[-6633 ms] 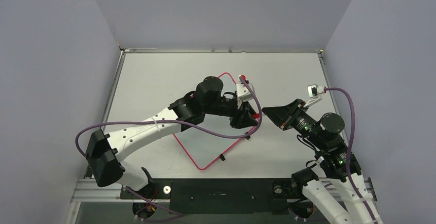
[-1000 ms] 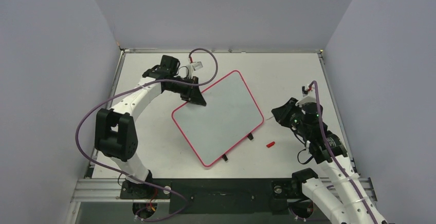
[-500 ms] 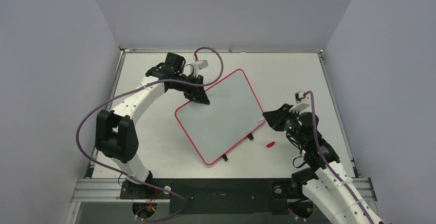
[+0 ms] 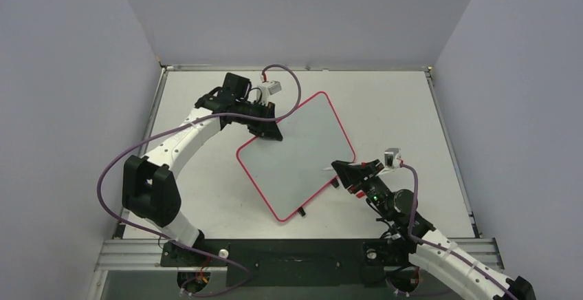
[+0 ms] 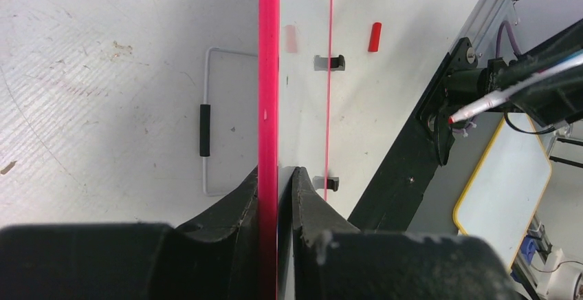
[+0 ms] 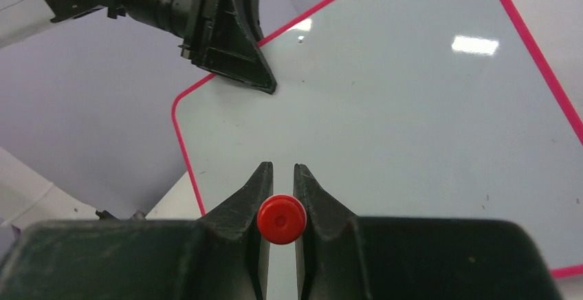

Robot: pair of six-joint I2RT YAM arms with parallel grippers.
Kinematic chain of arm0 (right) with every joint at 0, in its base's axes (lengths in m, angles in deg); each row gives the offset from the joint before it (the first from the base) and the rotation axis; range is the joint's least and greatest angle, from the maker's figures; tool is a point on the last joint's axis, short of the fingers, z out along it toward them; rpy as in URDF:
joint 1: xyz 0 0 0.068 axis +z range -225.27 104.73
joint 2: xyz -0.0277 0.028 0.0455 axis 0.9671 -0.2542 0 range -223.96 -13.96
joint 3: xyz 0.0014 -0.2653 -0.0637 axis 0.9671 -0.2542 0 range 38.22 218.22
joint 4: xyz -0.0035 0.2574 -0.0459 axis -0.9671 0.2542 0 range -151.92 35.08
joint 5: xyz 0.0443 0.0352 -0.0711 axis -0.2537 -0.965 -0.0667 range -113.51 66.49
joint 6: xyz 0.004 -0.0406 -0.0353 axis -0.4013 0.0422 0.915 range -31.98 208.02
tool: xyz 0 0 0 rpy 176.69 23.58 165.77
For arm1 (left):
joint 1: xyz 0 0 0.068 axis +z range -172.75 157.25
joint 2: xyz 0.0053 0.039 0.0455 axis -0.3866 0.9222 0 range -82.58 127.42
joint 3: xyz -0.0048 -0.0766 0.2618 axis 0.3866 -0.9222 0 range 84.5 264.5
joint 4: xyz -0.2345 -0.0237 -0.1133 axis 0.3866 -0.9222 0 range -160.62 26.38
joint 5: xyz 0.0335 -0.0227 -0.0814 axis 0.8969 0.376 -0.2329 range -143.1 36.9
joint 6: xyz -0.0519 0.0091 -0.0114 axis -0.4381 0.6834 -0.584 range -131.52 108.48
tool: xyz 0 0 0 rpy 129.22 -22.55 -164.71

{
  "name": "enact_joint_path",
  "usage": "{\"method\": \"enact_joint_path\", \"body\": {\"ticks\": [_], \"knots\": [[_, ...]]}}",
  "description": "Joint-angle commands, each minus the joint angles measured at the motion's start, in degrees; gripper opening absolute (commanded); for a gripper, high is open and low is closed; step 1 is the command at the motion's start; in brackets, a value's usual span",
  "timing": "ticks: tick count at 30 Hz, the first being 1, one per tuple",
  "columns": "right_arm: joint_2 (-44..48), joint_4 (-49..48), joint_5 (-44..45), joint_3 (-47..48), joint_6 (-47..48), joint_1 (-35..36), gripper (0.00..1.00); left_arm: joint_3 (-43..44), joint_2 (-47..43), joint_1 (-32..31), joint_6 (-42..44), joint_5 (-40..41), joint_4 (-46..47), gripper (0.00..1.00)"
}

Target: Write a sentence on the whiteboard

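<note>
The whiteboard (image 4: 295,152) is held tilted over the middle of the table (image 4: 392,107), its edge pinched in the left claw (image 5: 277,173); a red marker (image 6: 281,219) is clamped in the right claw (image 6: 281,169). The board could be swung by pen pressure.

This is a robotics lab cell, a bare test enclosure rather than a lived-in room. A scuffed white table (image 4: 385,100) fills it, and plain grey walls (image 4: 295,11) close off the table's left, right and far sides. Along the table's near edge runs an aluminium rail (image 4: 130,255) carrying two white-and-black robot arms (image 4: 179,142), trailed by loose purple cables (image 4: 110,169). Past that near edge, the left wrist view shows a yellow-edged board (image 5: 505,176).
</note>
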Motion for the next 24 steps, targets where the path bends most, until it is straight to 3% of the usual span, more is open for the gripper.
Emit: {"method": "enact_joint_path", "body": {"ticks": [1,10,24], "knots": [[-1.3,-19.6,7.0,-2.1,5.7,5.3,0.00,-3.4,2.5,-2.1,7.4,17.4,6.3,0.00],[-16.6,-35.4,6.9,0.9,11.8,12.9,0.00,-4.9,1.9,-3.1,6.1,17.0,10.5,0.00],[-39.7,-47.8,6.8,11.8,14.2,18.4,0.00,-8.7,-2.9,-3.2,9.2,18.2,11.4,0.00]]}}
